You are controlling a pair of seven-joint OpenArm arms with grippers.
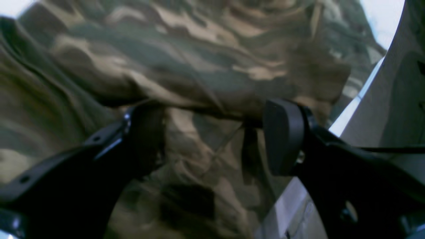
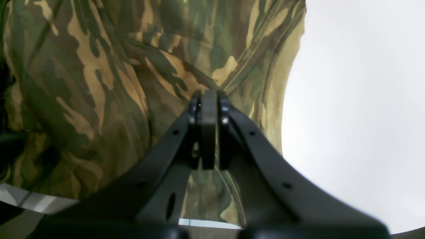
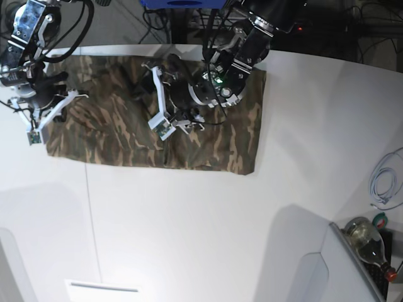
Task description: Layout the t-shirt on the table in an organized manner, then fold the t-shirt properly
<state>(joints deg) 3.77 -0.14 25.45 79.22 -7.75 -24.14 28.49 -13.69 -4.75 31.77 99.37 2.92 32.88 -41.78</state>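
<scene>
Soft matt cloth in the t-shirt (image 3: 208,135), creased, with stitched seams just ahead of the right gripper (image 2: 209,99). Smooth, faintly glossy white on the table (image 3: 208,239). Matt black plastic in the left gripper (image 1: 212,139), with small bright metal screws beside the pads (image 1: 282,136). Clear, shiny glass or plastic in the bottle (image 3: 368,242).

Most of the table (image 3: 208,233) in front of the shirt (image 3: 119,141) is bare white, so there's loads of room to come in from the near side and from the right. The far edge is tight: both arms hang over the shirt there, with cables just behind. Only clutter is at the right corner, a white cable (image 3: 385,184) and a bottle (image 3: 367,242).
</scene>
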